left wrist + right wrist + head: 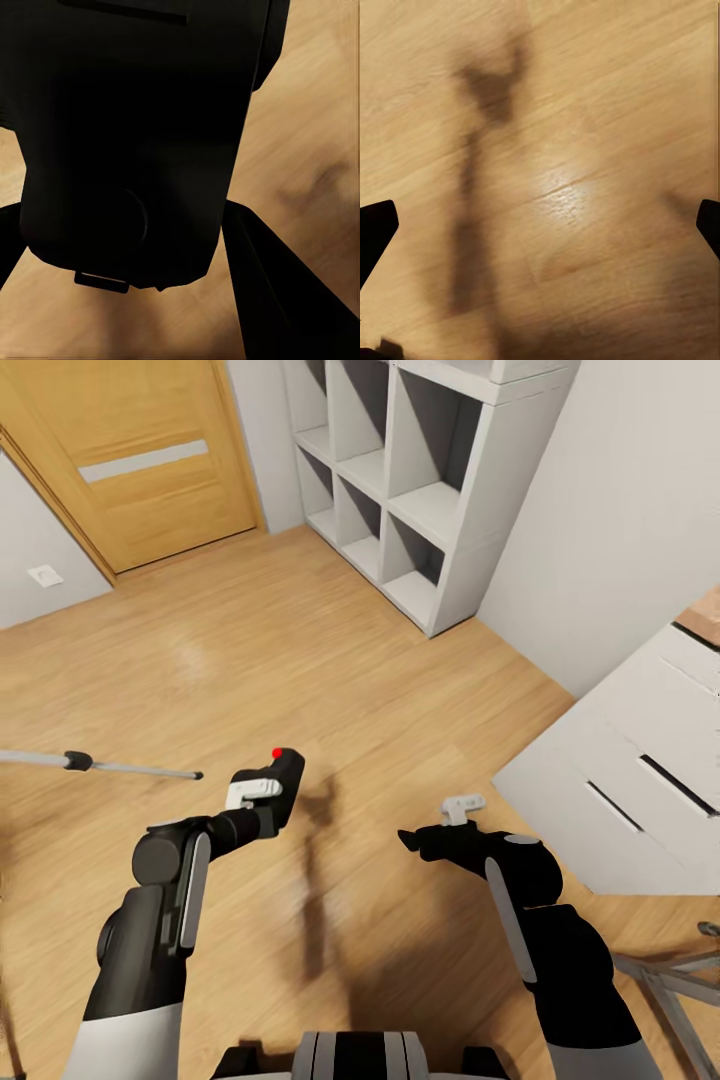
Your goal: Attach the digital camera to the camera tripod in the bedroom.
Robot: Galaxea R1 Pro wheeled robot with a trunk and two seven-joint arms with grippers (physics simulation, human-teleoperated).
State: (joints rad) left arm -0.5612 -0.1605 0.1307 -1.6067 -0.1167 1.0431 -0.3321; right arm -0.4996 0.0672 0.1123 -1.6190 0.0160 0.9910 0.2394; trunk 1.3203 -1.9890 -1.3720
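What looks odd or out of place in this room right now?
One thing: a thin silver-grey telescoping pole with a black joint juts in level above the wood plank floor at the left edge, its support out of frame. The small black camera with a red dot sits in the left gripper.

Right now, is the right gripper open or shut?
Open and empty: the right gripper has its fingertips far apart, with bare wood floor between them.

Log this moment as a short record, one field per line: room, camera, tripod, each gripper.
room: wood plank floor, oak door, white cube shelves
camera: digital camera held above the floor, red dot on top
tripod: one silver-grey leg of the camera tripod reaches in at the robot's left
left gripper: shut on the camera
right gripper: open, holding nothing, over bare floor
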